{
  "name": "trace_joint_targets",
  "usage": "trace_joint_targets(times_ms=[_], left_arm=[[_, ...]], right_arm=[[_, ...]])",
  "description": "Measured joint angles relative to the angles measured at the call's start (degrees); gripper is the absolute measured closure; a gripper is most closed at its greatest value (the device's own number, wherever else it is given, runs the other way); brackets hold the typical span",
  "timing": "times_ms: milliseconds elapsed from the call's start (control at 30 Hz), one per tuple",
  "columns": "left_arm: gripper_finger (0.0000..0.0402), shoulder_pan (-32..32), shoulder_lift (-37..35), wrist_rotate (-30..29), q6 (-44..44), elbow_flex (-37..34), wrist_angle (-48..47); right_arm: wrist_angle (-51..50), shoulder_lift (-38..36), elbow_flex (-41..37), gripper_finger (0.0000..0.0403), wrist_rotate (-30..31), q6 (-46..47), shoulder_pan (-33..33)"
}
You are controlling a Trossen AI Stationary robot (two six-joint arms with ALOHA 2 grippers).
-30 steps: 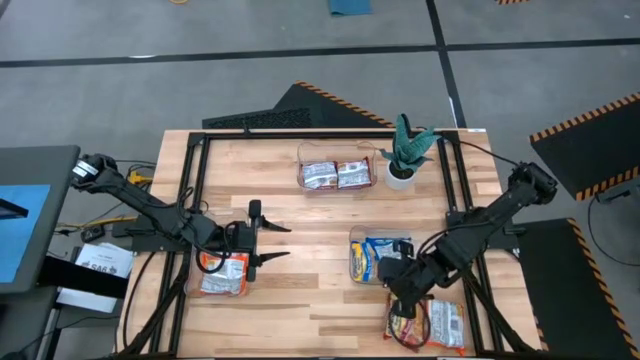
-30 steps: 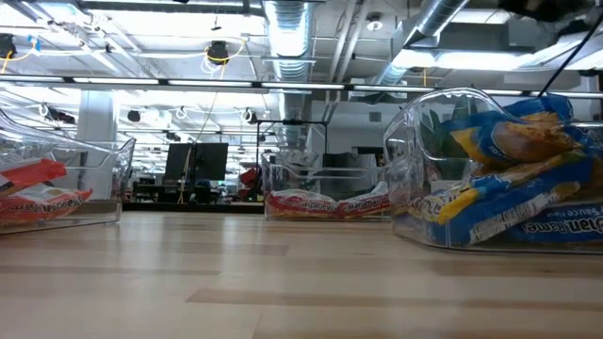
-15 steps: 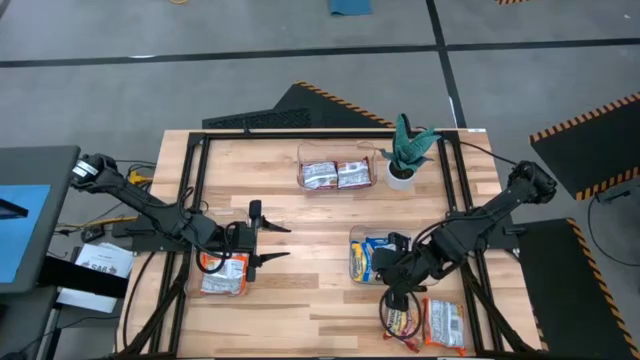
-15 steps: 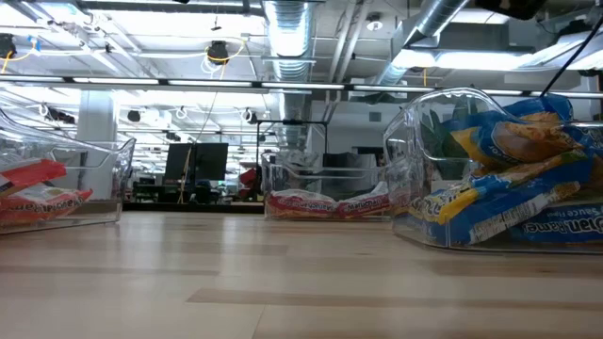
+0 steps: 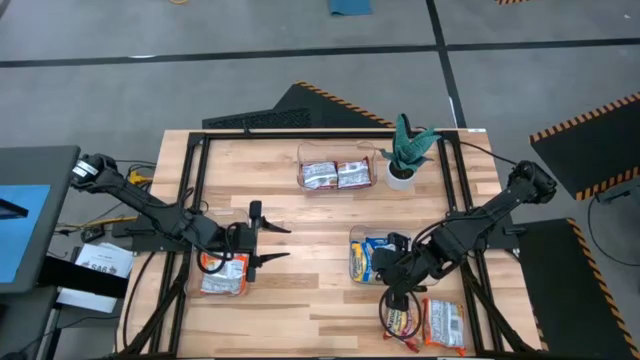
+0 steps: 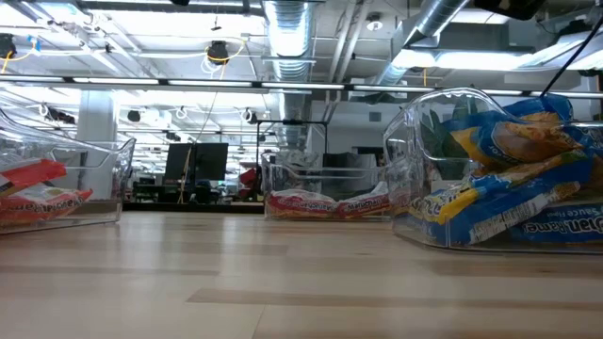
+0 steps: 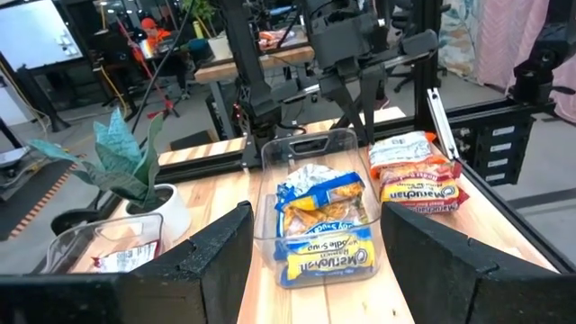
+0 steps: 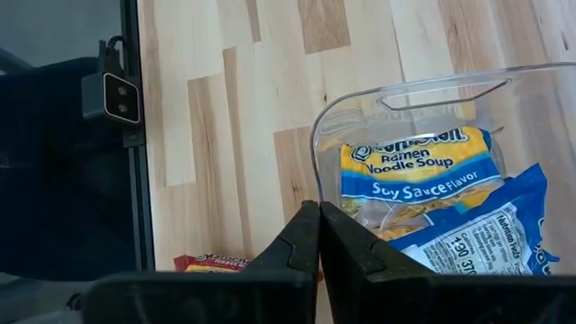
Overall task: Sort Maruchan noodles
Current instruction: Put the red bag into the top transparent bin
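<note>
Wooden desk planks fill the overhead view, with grey workshop floor all round. Two loose Maruchan packets lie side by side near the desk's 5 o'clock corner: an orange-yellow packet and a reddish packet, each with its long axis running 12 to 6 o'clock, flat on the wood; which way their print faces I cannot tell. A second ago the right gripper hung low over that pair; it has since drawn back toward 11 o'clock and now sits at the near edge of the blue-packet bin, its jaws pressed together and, from its wrist view, apparently on nothing, with the loose packets uncovered. I judge that it has left the pair without a grasp, so both remain to be sorted. Inside that clear bin the blue packets lie stacked and skewed, long axes roughly 12 to 6 o'clock. At 12 o'clock a second bin holds two whitish-red packets beside a green potted plant. Toward 8 o'clock the left gripper has not moved, jaws spread wide and empty, just beside the bin of red and orange packets.
</note>
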Motion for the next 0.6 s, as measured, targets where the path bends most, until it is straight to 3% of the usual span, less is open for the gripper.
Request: trace_joint_targets(times_ms=[367,500,600], left_arm=[[0.0174,0.3,-1.11,4.71,2.76,0.0,-5.27],[0.0174,1.02,-4.94,5.17,3.59,-1.28,-5.77],[0.0174,2.36,-10.05,6.54,4.28,-6.71,-0.3]], right_arm=[[0.0,0.0,0.0,0.0365,0.02,0.0,0.0],[0.0,0.0,0.0,0.0365,0.02,0.0,0.0],[0.0,0.02,0.0,0.0365,0.02,0.0,0.06]])
